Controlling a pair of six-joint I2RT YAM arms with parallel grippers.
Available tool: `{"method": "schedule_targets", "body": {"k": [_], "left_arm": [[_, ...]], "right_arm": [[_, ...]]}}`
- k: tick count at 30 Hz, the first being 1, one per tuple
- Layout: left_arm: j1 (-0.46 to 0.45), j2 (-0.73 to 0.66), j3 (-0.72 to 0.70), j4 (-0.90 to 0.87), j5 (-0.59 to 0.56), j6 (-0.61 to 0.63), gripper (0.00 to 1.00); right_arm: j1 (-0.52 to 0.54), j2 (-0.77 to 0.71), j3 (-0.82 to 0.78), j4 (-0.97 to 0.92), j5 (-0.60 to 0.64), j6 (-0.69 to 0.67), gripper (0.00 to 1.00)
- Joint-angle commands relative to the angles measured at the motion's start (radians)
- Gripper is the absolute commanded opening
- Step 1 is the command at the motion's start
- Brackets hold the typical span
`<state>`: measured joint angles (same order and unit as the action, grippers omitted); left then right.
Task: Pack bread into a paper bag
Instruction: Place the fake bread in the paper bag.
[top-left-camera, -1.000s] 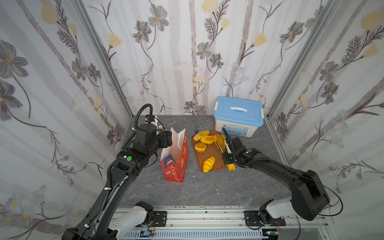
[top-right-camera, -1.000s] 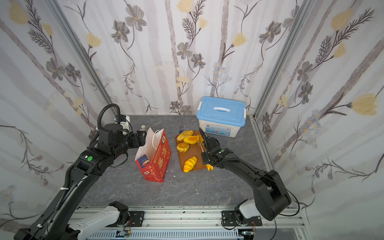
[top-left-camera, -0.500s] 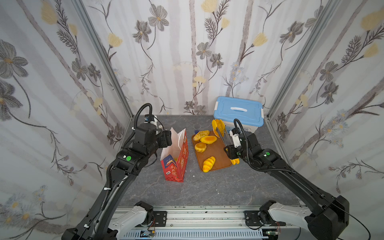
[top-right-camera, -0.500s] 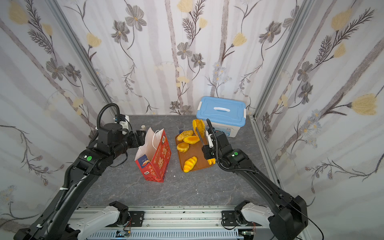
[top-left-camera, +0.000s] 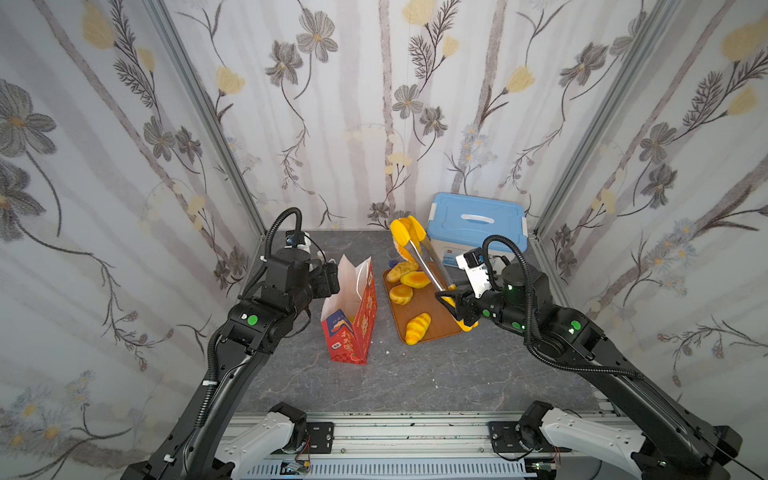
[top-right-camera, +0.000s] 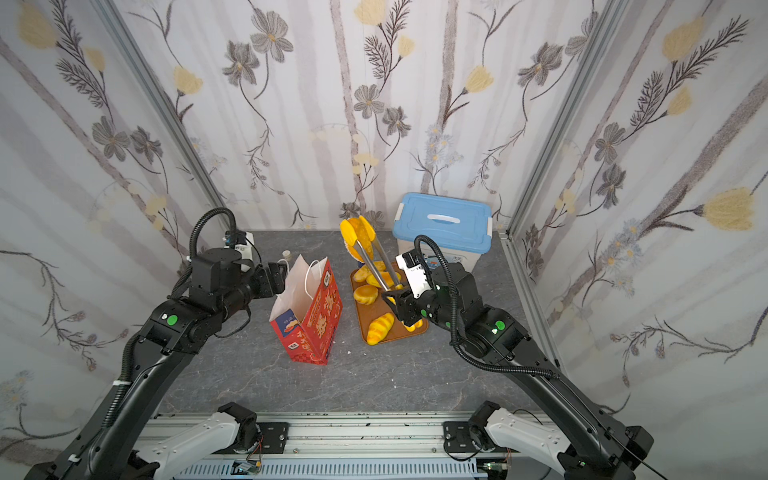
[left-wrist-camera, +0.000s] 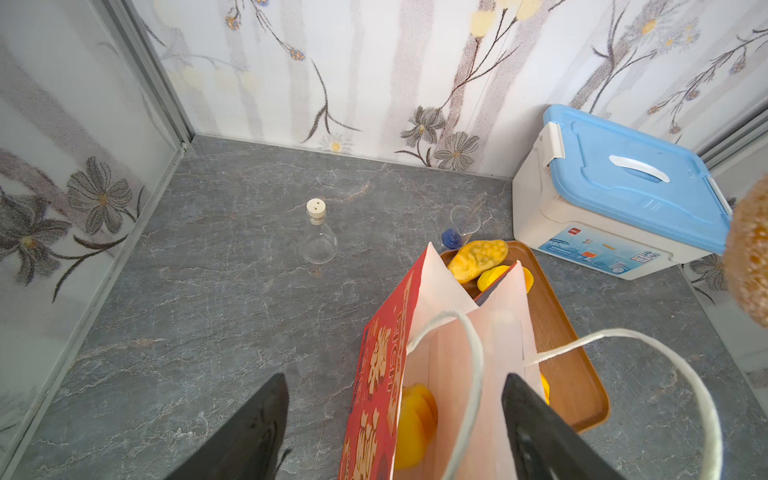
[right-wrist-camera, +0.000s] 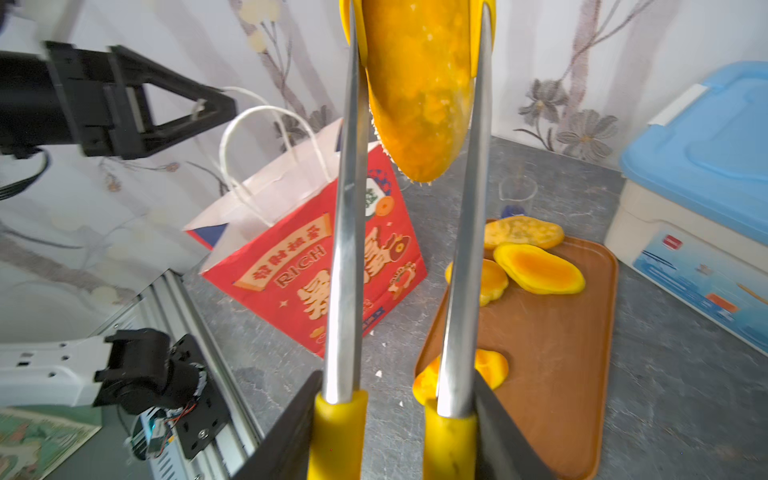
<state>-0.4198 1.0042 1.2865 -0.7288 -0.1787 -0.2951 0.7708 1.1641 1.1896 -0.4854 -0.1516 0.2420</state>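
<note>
As bag (top-left-camera: 363, 320) holds one loaf (left-wrist-camera: 415, 415), tray (top-left-camera: 440, 328) four.

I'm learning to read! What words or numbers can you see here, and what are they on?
"RICH": yellow banner on the red paper bag.
Big yellow characters on the bag: too stylised for me to read.
Print on the blue-lidded box's label: too small and blurred.

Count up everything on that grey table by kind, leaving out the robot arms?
Red patterned paper bag: 1
Flat brown tray: 1
Yellow-tipped metal tongs: 1
Blue-lidded white plastic box: 1
Clear glass vessels: 2
Glossy yellow-orange toy breads: 6 (tray 4, tongs 1, bag 1)
Total: 12
</note>
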Motion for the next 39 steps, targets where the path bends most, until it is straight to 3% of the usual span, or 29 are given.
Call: {"method": "schedule_targets", "body": {"k": [1, 8, 27, 35, 39], "left_arm": [[0.0, -0.001, 0.01, -0.012, -0.029, 0.005, 0.82], [0.0, 0.008, 0.0, -0.013, -0.018, -0.013, 0.82], [0.001, -0.026, 0.049, -0.054, -0.021, -0.021, 0.81], [0.001, -0.028, 0.056, -0.057, -0.025, -0.013, 0.81], [0.001, -0.017, 0.057, -0.052, -0.021, -0.013, 0.81]], "right_arm": [[0.067, 0.018, 0.039, 0.12, -0.032, -0.044, 0.5], [0.115, 0.063, 0.06, 0.176, -0.062, -0.068, 0.51], [0.119, 0.322, 0.168, 0.298, -0.17, -0.081, 0.52], [0.12, 0.307, 0.161, 0.286, -0.159, -0.057, 0.66], [0.119, 0.289, 0.152, 0.281, -0.147, -0.049, 0.66]]}}
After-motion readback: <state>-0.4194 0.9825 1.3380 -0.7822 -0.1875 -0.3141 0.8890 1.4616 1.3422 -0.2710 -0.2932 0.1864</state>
